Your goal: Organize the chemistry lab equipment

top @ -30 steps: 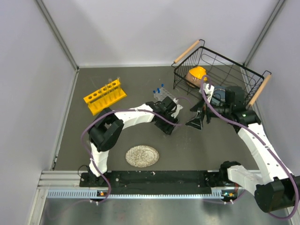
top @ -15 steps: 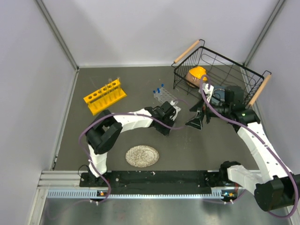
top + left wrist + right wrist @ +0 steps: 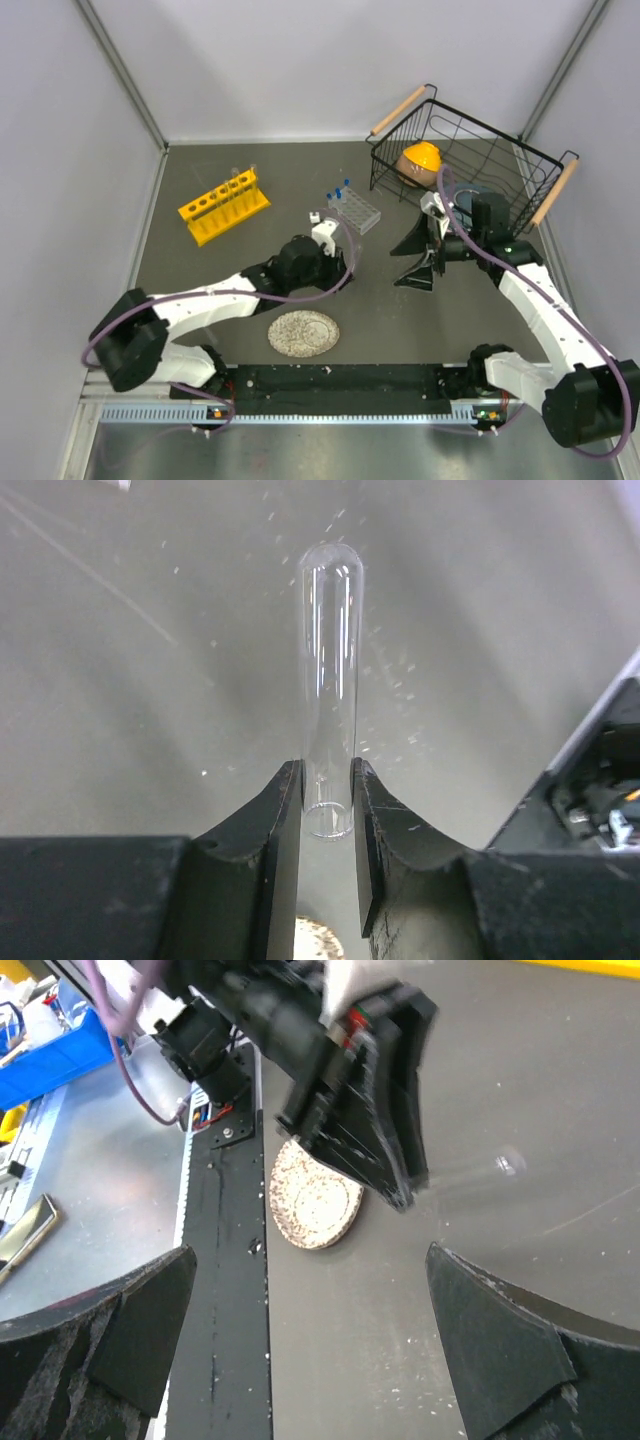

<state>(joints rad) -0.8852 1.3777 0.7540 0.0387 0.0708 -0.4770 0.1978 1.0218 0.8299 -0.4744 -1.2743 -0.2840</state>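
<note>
My left gripper (image 3: 338, 262) is shut on a long clear test tube (image 3: 330, 680), gripped near its open end, with the rounded end pointing away over the grey table. The left gripper (image 3: 327, 780) holds it above the table near the middle. The tube shows faintly in the right wrist view (image 3: 480, 1170). My right gripper (image 3: 408, 262) is open and empty, just right of the left one, and faces it (image 3: 310, 1290). The yellow six-hole rack (image 3: 224, 206) stands at the back left with tubes in its right end. The small clear rack (image 3: 354, 208) holds blue-capped vials (image 3: 338, 190).
A black wire basket (image 3: 500, 150) with wooden handles stands at the back right, with an orange-yellow object (image 3: 420, 160) inside. A round speckled disc (image 3: 303, 333) lies near the front edge and also shows in the right wrist view (image 3: 315, 1198). Grey walls close in both sides.
My left arm has drawn back: its elbow swung to the near left, and the gripper rose higher above the table. The right gripper shifted slightly left.
</note>
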